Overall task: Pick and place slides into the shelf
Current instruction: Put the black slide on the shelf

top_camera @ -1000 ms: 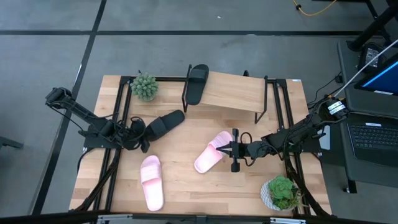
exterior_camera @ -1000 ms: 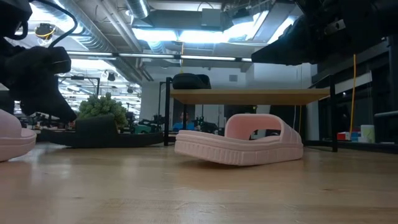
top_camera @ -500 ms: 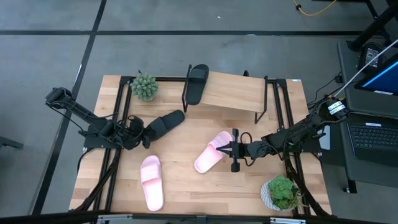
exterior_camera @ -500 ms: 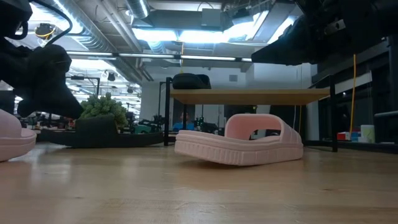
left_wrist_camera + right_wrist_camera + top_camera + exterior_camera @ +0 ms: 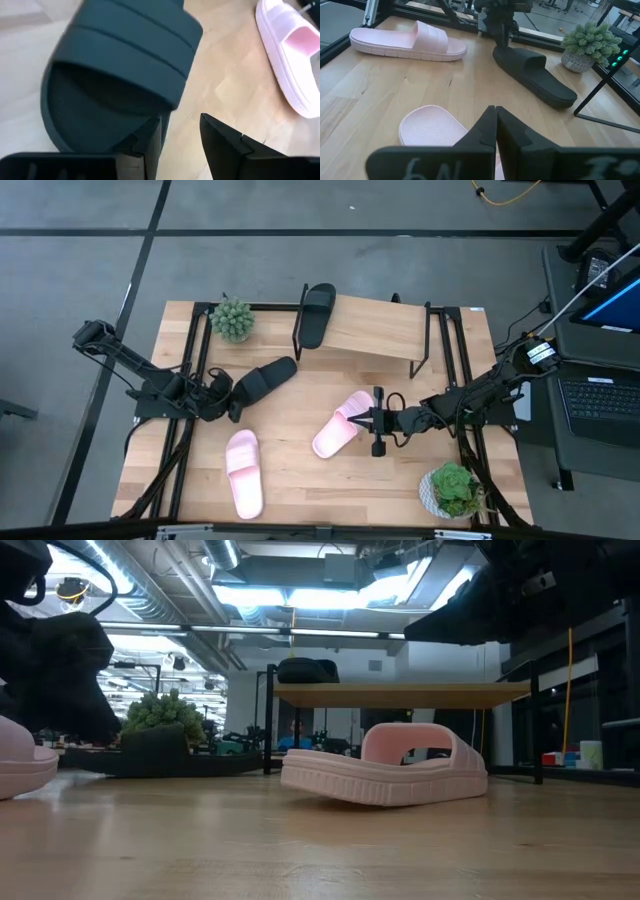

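Near the table's left, a black slide point(image 5: 262, 380) lies flat on its sole. My left gripper point(image 5: 180, 140) stands open at one end of it, one finger point(image 5: 150, 142) by its side rim and the other over bare wood. A second black slide point(image 5: 318, 313) lies on the left end of the shelf point(image 5: 375, 330). One pink slide point(image 5: 243, 472) lies flat near the front. The other pink slide point(image 5: 343, 423) sits mid-table, tilted in the low view, with my right gripper point(image 5: 496, 112) shut above its strap side. My left gripper has a finger close beside the black slide's side rim point(image 5: 165, 107); whether it touches, I cannot tell. My right gripper comes nearly level from the table's right above the pink slide's strap side point(image 5: 358, 410). The gripper is well above the slide, not touching it. The slide sits tilted, its heel end point(image 5: 290, 775) off the wood.
A small potted plant point(image 5: 232, 318) stands at the far left beside the shelf, and another point(image 5: 452, 488) at the near right corner. Black frame rails point(image 5: 190, 360) run along both table sides. Bare wood lies between the two pink slides.
My left gripper has rolled about its own axis and its fingers have parted; the black slide stays where it lay. My right gripper and the pink slide have kept still.
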